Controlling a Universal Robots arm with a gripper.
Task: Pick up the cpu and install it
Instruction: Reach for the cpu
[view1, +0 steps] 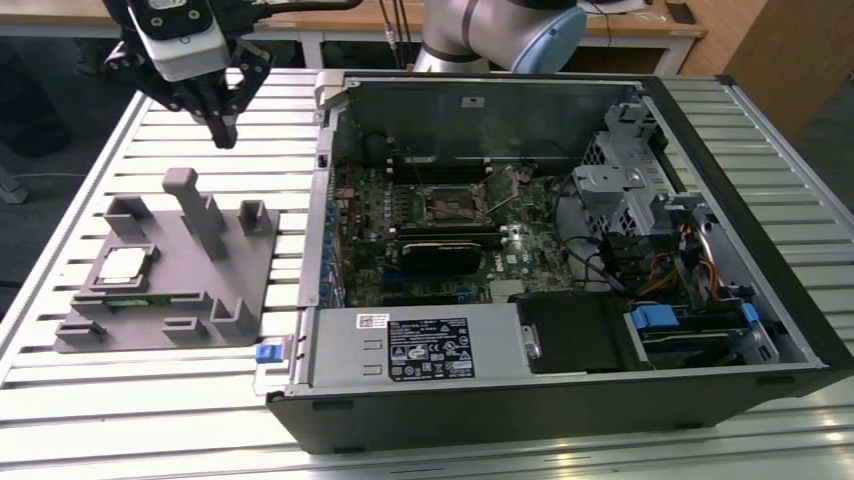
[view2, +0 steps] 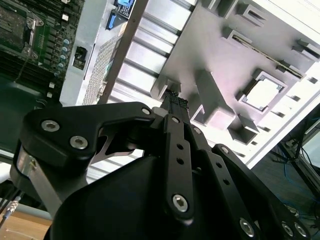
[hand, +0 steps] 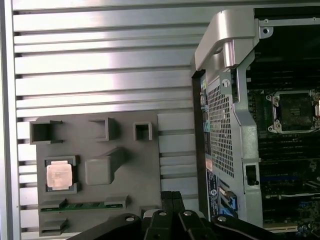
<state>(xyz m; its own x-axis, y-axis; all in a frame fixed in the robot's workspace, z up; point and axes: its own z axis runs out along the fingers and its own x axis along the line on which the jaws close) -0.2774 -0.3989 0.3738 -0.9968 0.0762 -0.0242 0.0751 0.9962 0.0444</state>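
Observation:
The cpu (view1: 123, 265) is a small silvery square lying flat in a framed pocket of the grey fixture plate (view1: 187, 300). It also shows in both wrist views (view2: 262, 94) (hand: 59, 175). My gripper (view1: 222, 128) hangs in the air above the fixture's right edge and off toward the exterior view's right of the cpu. Its black fingers (view2: 175, 100) (hand: 172, 199) are pressed together, shut, with nothing between them. The motherboard socket (view1: 454, 205) (hand: 295, 111) lies open inside the computer case (view1: 561, 400).
The fixture carries tall grey posts (view1: 200, 205) and a green memory stick (hand: 80, 206) in a slot near the cpu. The open case fills the exterior view's right, its metal side wall (hand: 227, 100) close to the fixture. The arm's base (view1: 494, 35) stands behind the case.

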